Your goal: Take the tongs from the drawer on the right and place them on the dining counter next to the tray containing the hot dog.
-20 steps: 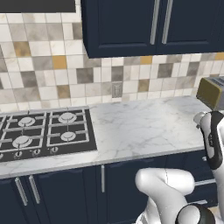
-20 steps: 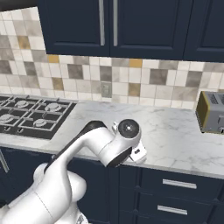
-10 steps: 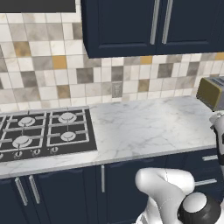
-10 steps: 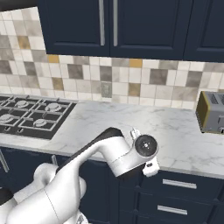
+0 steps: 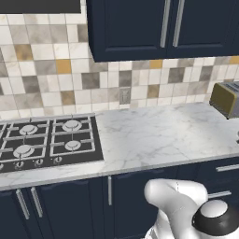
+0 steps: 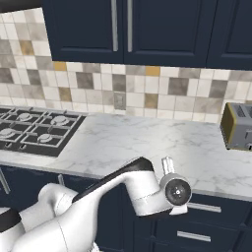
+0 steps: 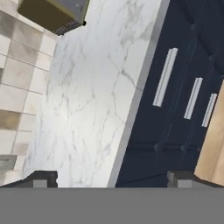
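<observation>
Navy-blue drawer (image 7: 162, 78) with its short silver bar handle (image 7: 165, 77) sits shut, right under the edge of the marble surface (image 7: 96, 87) in the hand view, rolled sideways there so the handle runs up and down. Two more drawer fronts stacked past it, each with its own bar. Same top drawer (image 6: 206, 206) peeks out below the worktop edge in the right base view, just beside the arm's wrist joint, and at the far right edge in the left base view (image 5: 224, 169).

Pincer (image 7: 109, 179) spread wide with nothing between the dark tips, one tip over the marble, the other over the navy front.

Only from the hand camera: a strip of light wood floor (image 7: 212, 144) past the drawers.

Only from the base cameras: black stove (image 5: 46, 142) at the left, navy wall cabinets (image 6: 128, 29) over a tiled backsplash (image 5: 93, 79).

Brass-coloured toaster (image 6: 237, 126) on the marble at the right, also a corner of it in the hand view (image 7: 54, 13).
</observation>
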Available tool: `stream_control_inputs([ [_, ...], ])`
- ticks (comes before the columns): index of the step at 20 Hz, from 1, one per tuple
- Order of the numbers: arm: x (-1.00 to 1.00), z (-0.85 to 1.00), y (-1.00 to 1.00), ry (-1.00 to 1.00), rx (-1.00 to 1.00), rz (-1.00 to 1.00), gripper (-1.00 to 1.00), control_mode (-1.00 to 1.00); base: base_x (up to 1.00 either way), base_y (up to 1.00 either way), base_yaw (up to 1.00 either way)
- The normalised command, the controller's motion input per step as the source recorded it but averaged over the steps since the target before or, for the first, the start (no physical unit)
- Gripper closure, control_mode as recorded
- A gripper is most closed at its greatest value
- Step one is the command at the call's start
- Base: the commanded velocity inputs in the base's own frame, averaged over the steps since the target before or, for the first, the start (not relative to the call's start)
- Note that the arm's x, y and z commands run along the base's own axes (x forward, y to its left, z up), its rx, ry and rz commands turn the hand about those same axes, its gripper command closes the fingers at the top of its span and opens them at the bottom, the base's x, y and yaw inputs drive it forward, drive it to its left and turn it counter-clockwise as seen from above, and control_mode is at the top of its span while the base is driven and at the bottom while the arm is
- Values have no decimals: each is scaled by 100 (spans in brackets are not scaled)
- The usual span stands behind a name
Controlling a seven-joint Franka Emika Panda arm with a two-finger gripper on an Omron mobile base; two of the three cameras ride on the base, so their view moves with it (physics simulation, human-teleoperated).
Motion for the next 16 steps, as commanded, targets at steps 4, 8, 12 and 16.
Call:
stream_control_inputs([
  [4, -30, -13, -43, -3, 14, 0, -100, -100, 0, 0, 0],
  [8, -24, -5, -46, 0, 16, 0, -100, -100, 0, 0, 0],
  [12, -18, -7, -40, -8, 11, -2, -100, -100, 0, 0, 0],
  [16, -13, -18, -26, -15, 6, -3, -100, -100, 0, 0, 0],
])
